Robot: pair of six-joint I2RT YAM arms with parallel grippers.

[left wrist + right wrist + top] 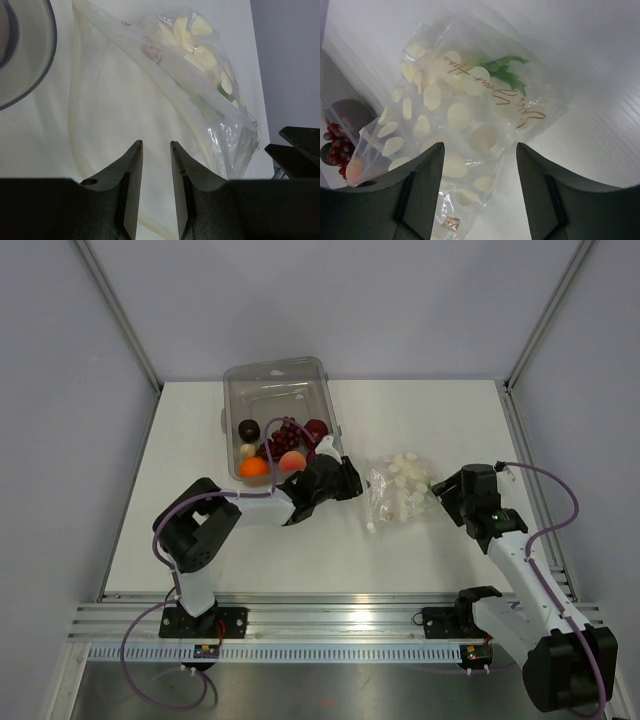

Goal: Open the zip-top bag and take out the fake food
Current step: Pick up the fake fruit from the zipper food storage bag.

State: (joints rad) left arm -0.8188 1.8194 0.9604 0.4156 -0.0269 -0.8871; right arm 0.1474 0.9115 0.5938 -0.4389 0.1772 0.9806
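The zip-top bag (398, 490) lies crumpled on the white table between my two grippers; it is clear, with white dots. In the right wrist view the zip-top bag (465, 105) shows gold script and a green leafy piece (507, 70) inside. Fake food sits in the clear bin (315, 375): an orange (254, 467), a peach (291, 462), grapes (285, 435) and a dark red piece (316, 429). My left gripper (156, 144) is just left of the bag, open narrowly, with nothing between its fingers. My right gripper (480, 146) stands open wide, with nothing between its fingers.
The rigid bin stands at the back centre, right behind my left gripper (345, 480). Grapes and a dark piece (337, 135) show at the left edge of the right wrist view. A rounded white shape with a grey rim (20, 50) fills the left wrist view's top left corner.
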